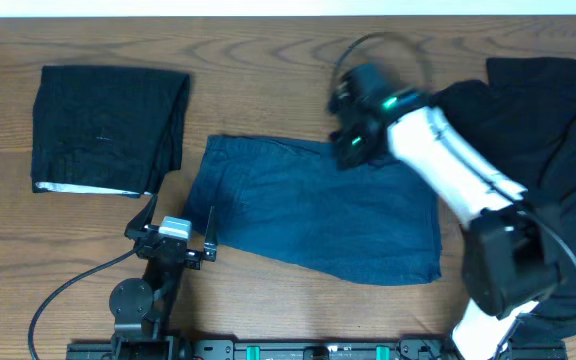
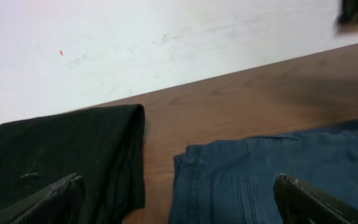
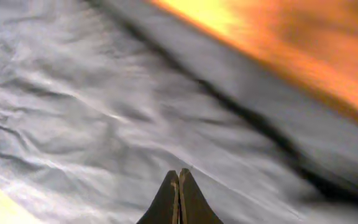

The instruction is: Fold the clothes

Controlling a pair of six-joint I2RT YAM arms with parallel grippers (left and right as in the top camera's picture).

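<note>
One denim-blue garment (image 1: 318, 215), one folded black garment (image 1: 108, 125), one black heap (image 1: 558, 130)

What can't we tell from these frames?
- Right wrist: motion blur; whether the shut right fingers pinch fabric is unclear.
- Overhead: right arm hides those fingers and the denim shorts' top-right corner.
- Overhead: black pile cut off by the right edge; garment count unclear.

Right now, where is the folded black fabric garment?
Overhead view: the folded black fabric garment lies far left on the table, left of the blue denim shorts.
</note>
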